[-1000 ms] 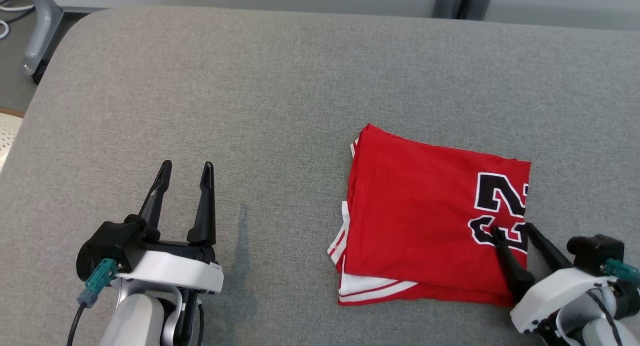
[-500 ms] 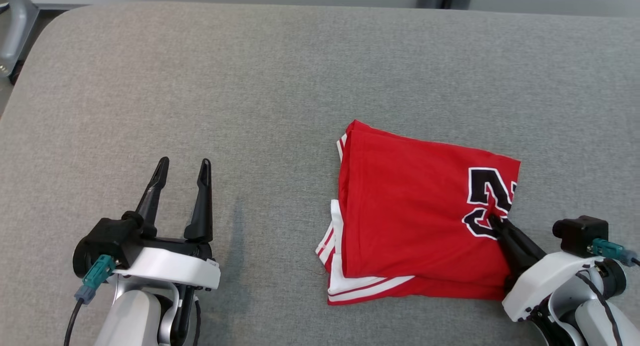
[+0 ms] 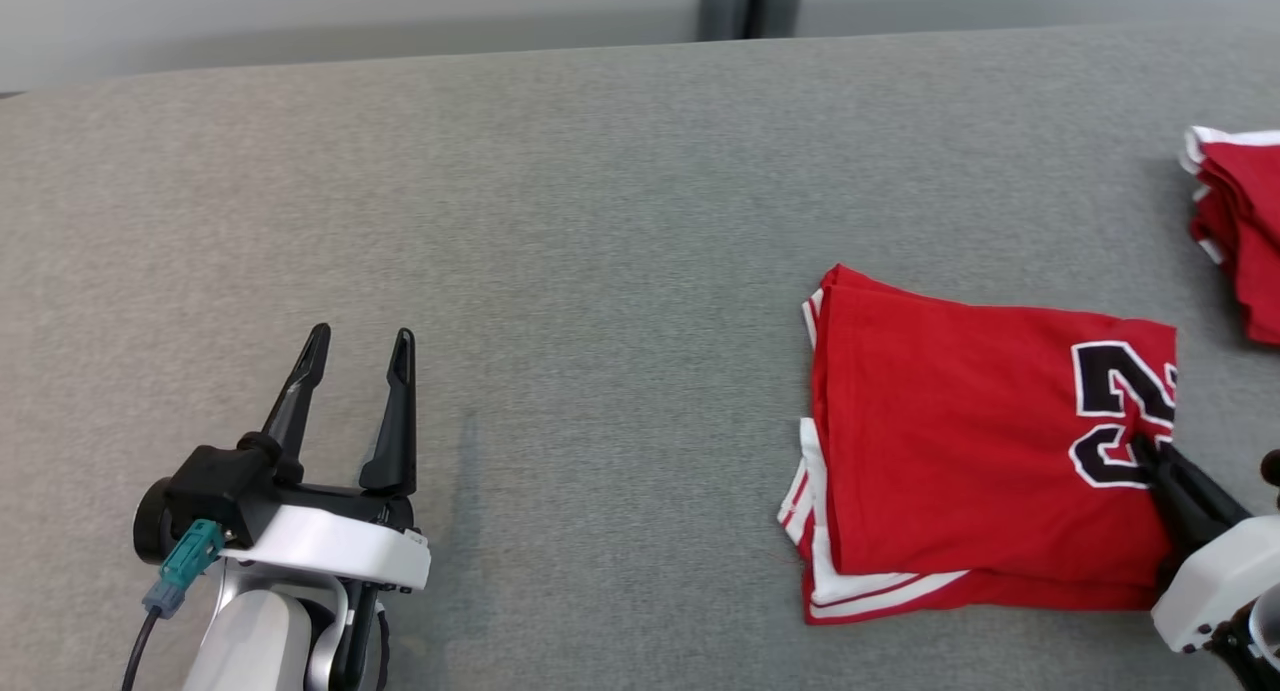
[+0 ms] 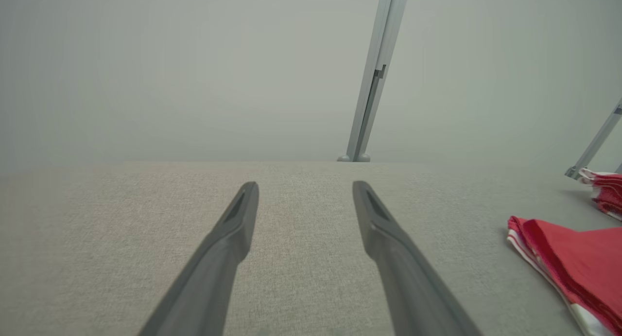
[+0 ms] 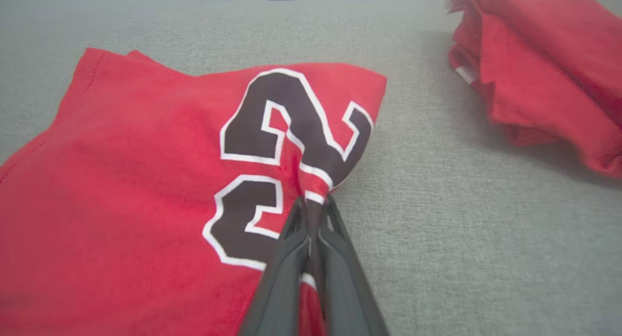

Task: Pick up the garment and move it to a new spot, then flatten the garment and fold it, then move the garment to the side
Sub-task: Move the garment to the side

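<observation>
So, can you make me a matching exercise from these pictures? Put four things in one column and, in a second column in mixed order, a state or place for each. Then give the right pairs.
Column A
1. folded red jersey with a black number
2. left gripper with two long dark fingers
3. right gripper with two long dark fingers
4. heap of red garments

Column B
a. shut, pinching cloth at the printed number
b. at the right edge of the head view, apart from the jersey
c. open, over the bare grey fabric surface
d. lying flat, white striped trim at its left side

Pairs: 1-d, 2-c, 3-a, 4-b
</observation>
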